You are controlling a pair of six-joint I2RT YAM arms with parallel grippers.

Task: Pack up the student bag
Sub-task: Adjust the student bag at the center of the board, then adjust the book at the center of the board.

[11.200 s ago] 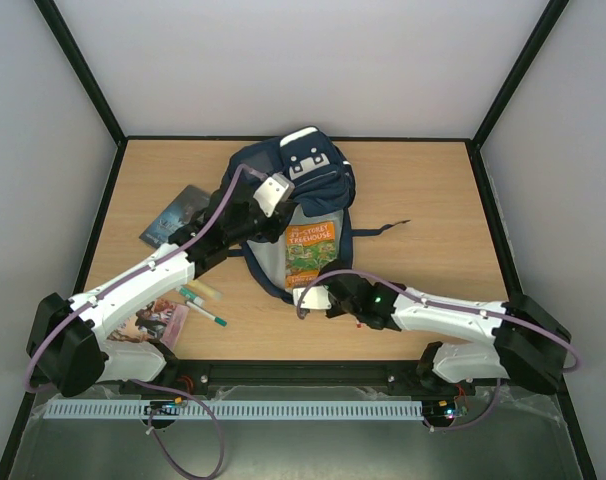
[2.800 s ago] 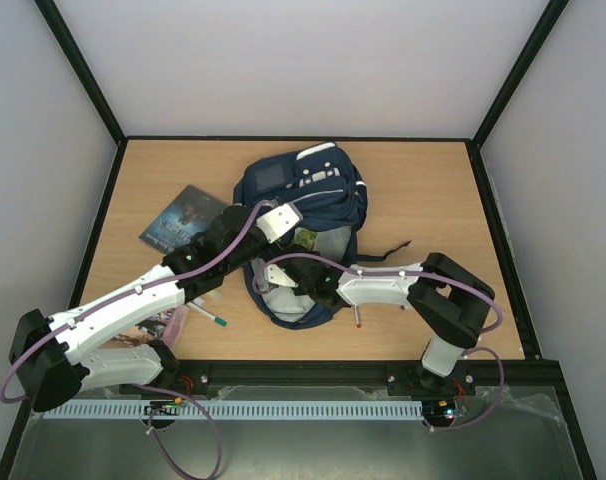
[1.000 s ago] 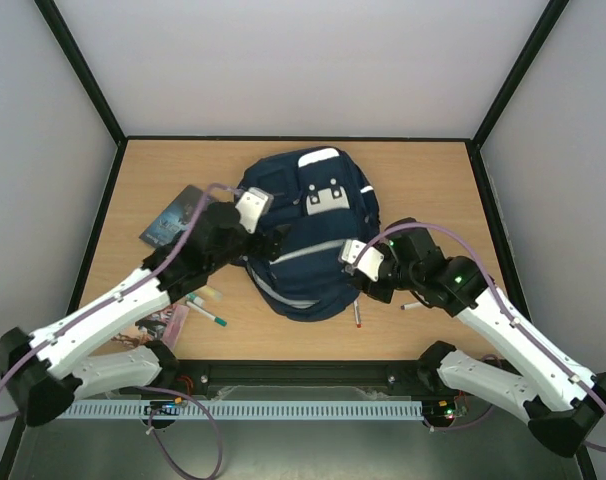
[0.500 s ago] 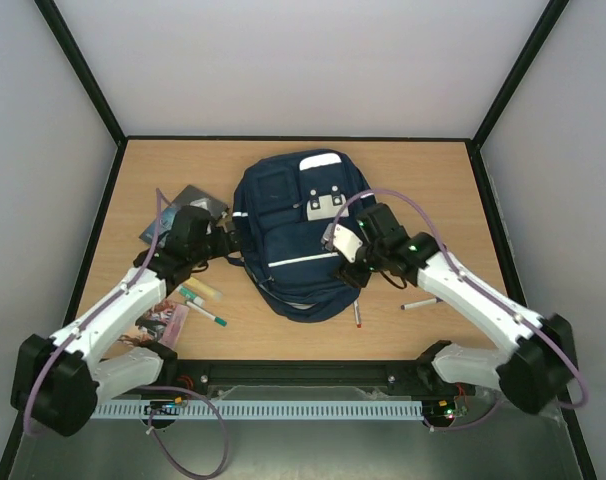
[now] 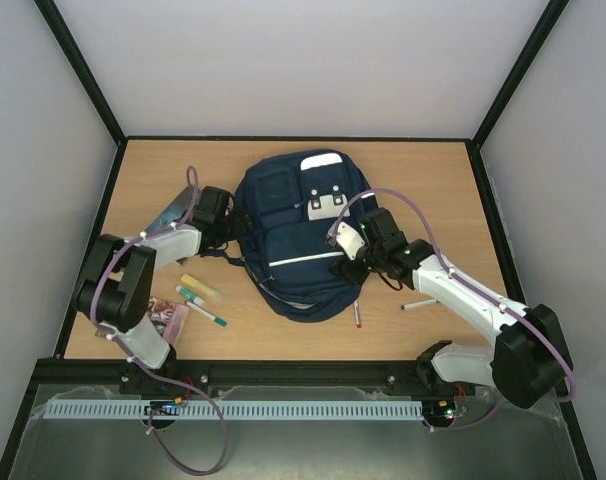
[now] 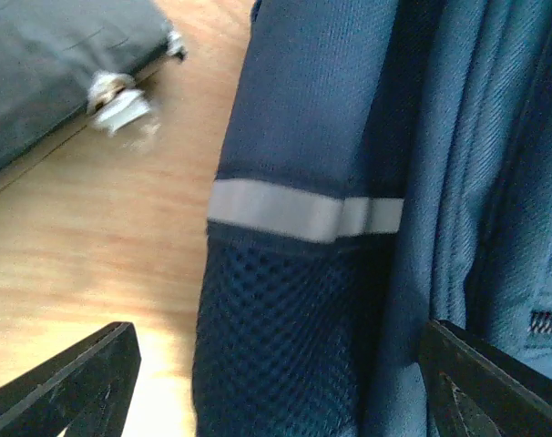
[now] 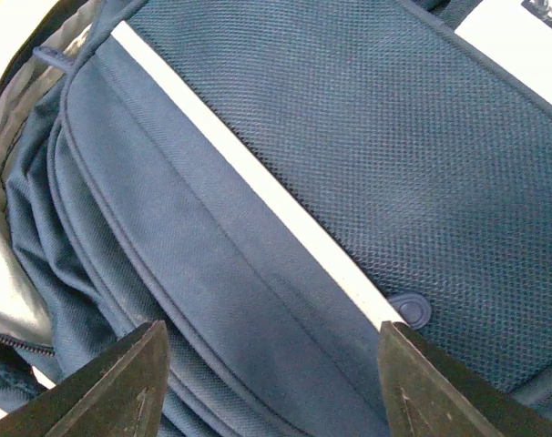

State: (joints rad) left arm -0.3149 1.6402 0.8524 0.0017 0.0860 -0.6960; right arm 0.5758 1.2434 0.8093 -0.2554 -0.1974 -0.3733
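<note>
Wood-grain tabletop at the bottom of the overhead frame carries the loose things: a red-tipped pen just below the bag, a second pen to the lower right, and at lower left a green marker, a yellow highlighter and a colourful booklet. Above them, in mid-frame, the student bag lies flat with its front pockets up. The left hand is at its left flank and the right hand over its right side; both stand wide open and grip nothing. With stationery left outside, packing looks part done and between loads. The next move would call for going to one of the pens or markers, closing squarely on it, and finding the bag's mouth, whose grey lining shows at the left edge of the right wrist view. The bag's long axis runs bottom to top of the frame, rounded top towards the arms' bases, white-patched base towards the far edge. A dark-covered book lies at its upper left.
</note>
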